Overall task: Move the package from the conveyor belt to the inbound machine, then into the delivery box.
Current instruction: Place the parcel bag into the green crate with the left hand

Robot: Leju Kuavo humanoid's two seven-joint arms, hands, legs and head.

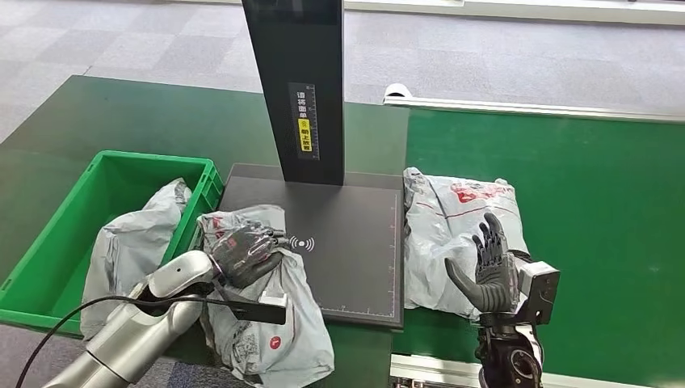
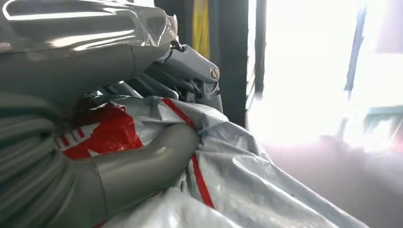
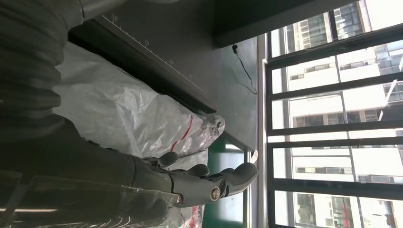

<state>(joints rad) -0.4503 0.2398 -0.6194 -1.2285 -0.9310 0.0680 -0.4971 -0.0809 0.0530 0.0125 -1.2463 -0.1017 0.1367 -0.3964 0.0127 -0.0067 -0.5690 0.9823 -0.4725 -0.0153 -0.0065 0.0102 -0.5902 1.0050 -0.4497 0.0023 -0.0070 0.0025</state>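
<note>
Grey plastic crumples under the left hand (image 1: 245,253), which grips a package (image 1: 266,311) at the near left edge of the inbound machine's black plate (image 1: 355,242); the left wrist view shows thumb and fingers (image 2: 190,71) clamped on the bag's red-striped film. The bag lies half on the plate and half over its front edge, just beside the green box (image 1: 48,250). The step in hand looks like the transfer from machine to box: the grip seems to sit on loose film rather than on the contents, so the lift should probably be slow and high enough to clear the box's near wall, with the trailing end watched for snagging on the plate's corner. The box already holds one grey package (image 1: 129,242), slumped against its right wall and draped over the rim, which leaves room toward the far left. A second bag (image 1: 452,218) waits on the green belt (image 1: 598,210), touching the plate's right edge, with the right hand (image 1: 489,275) raised over it, fingers spread and holding nothing.
</note>
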